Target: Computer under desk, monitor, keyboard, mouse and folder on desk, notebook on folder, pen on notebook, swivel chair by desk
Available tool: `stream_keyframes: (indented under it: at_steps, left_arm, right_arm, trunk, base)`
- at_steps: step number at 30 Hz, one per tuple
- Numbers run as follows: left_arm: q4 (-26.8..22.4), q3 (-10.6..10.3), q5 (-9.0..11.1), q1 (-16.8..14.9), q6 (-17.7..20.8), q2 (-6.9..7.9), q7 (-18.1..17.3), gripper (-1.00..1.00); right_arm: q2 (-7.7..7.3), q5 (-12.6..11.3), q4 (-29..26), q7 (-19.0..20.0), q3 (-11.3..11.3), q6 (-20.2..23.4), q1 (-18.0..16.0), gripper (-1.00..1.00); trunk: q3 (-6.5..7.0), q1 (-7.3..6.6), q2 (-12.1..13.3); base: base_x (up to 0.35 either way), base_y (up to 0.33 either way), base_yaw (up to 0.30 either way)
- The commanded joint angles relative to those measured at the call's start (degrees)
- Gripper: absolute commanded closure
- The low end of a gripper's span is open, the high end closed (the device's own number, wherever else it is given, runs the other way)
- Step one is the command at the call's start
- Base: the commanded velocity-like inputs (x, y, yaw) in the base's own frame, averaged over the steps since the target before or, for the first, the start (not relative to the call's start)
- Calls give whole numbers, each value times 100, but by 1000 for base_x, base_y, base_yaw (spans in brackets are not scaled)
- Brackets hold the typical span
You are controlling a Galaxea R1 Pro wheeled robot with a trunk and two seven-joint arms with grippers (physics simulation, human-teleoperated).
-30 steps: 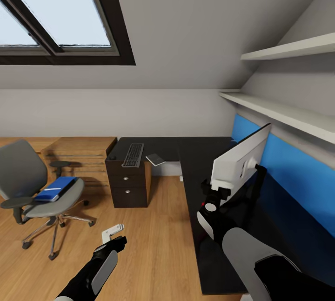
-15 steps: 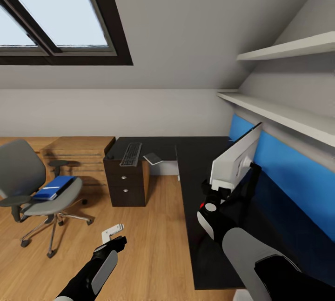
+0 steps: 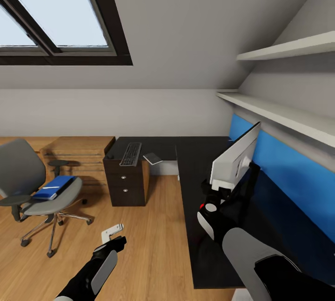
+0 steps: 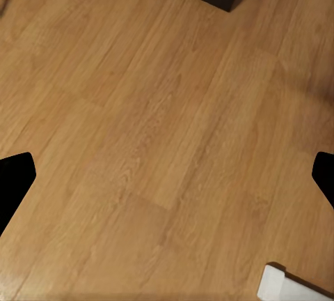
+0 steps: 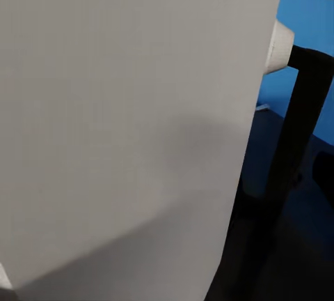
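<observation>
Black worktop carries monitor, right hand gripping it; keyboard at eleven o'clock; folder remains on chair; left hand open, empty.

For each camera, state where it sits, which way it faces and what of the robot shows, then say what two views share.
Head view: on the head, facing forward and down at the desk, swivel chair and both arms.
Left wrist view: by the left hand, facing the wood floor; dark fingertips at the edges.
Right wrist view: by the right hand, close against the monitor back.
Shared: head and right wrist views both show the monitor.
</observation>
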Motion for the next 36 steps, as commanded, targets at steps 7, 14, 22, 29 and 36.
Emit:
stream_keyframes:
  at_steps: [7,14,22,29,36]
  left_arm:
    - [-8,-20,35,-1,15,4,43,-100]
    - [-8,-14,35,-1,15,4,45,-100]
    - [-8,-11,35,-1,15,4,51,-100]
    - [-8,-5,35,-1,15,8,52,-100]
    - [-8,-11,35,-1,15,4,52,-100]
  right_arm:
    - [-7,-59,5,-19,46,-35,-4,-100]
    - [-10,-52,5,-19,44,-35,-4,-100]
    - [-7,-44,5,-19,46,-35,-4,-100]
    - [-10,-42,5,-19,46,-35,-4,-100]
    - [-11,-41,12,-5,48,-35,-4,-100]
  trunk:
    - [-3,2,-5]
    - [-3,2,-5]
    - [-3,2,-5]
    - [-3,2,-5]
    - [-3,2,-5]
  base:
    - [-72,-78,0]
    - [-155,-207,0]
    - [-139,-114,0]
    - [-137,-104,0]
    - [-133,-159,0]
